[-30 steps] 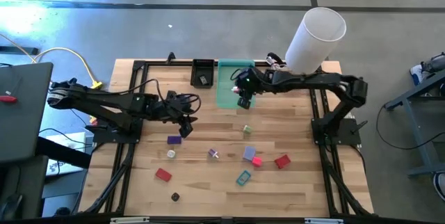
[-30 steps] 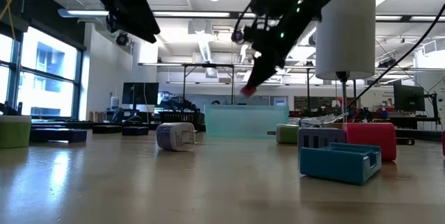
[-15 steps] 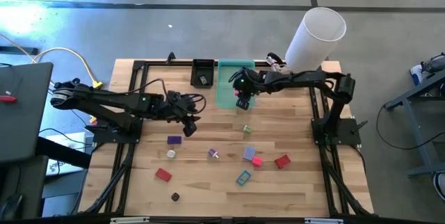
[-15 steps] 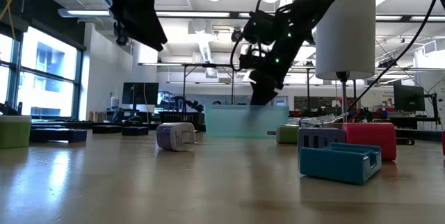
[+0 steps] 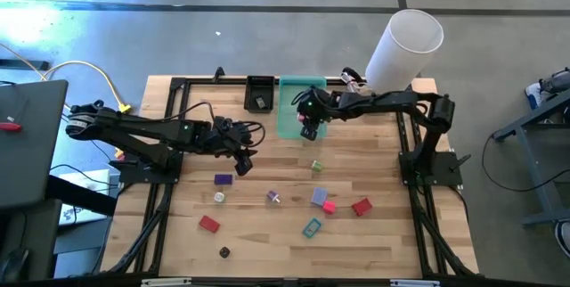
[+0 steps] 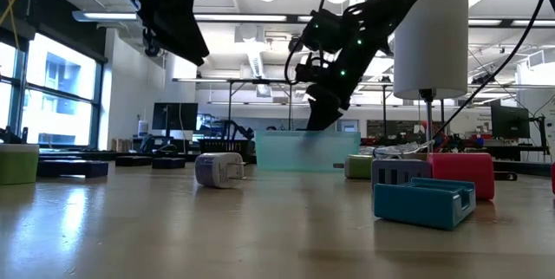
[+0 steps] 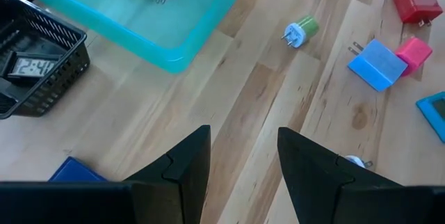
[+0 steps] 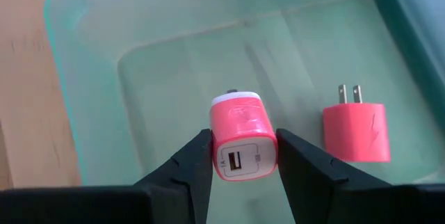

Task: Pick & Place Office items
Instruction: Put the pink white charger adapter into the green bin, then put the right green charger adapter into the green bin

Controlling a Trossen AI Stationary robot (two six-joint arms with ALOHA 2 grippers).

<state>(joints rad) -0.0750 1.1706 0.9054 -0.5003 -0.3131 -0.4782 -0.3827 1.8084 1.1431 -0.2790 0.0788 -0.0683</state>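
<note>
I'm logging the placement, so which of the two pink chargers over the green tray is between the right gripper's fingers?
The pink charger with its USB port facing the wrist camera, between the right gripper's fingers. The other charger lies apart on the green tray, prongs showing.

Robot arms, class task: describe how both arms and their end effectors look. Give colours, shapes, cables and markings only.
Both arms are black, built of slim jointed segments on black frame bases. The left end effector has two matte black wedge-shaped fingers, as does the right end effector. Thin black cables loop near the left arm's wrist. Small green lights glow on the right arm's wrist. No printed markings show.
</note>
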